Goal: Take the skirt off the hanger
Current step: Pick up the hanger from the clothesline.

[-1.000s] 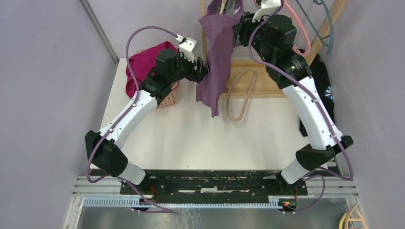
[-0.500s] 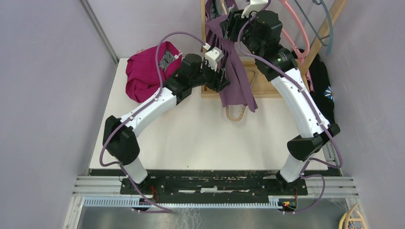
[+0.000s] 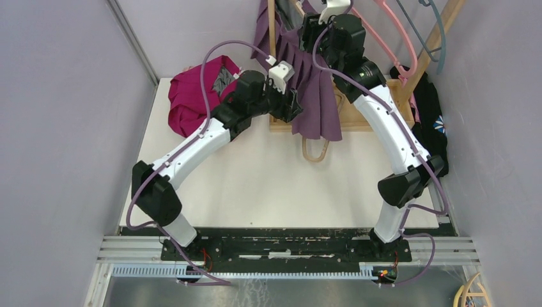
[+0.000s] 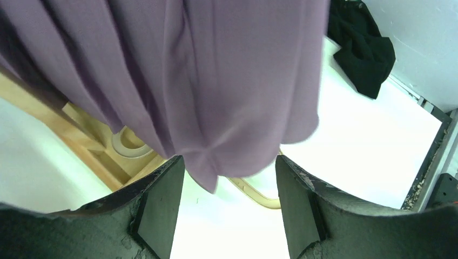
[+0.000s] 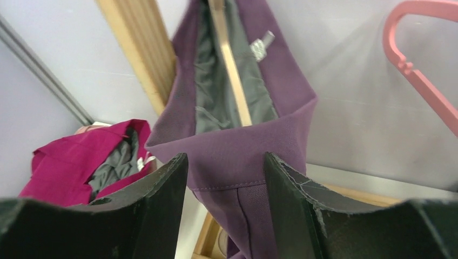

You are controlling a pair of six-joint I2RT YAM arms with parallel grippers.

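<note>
The limp, light purple pleated skirt is best taken at the waistband; the left claw and right claw both gape, holding nothing.

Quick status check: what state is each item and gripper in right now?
purple skirt: hanging from its hanger, not removed.
wooden hanger: inside the skirt's waistband.
left gripper: open, hem between its fingers.
right gripper: open, astride the waistband.
tan hanger: lying flat, bare.
magenta garment: heaped.
</note>
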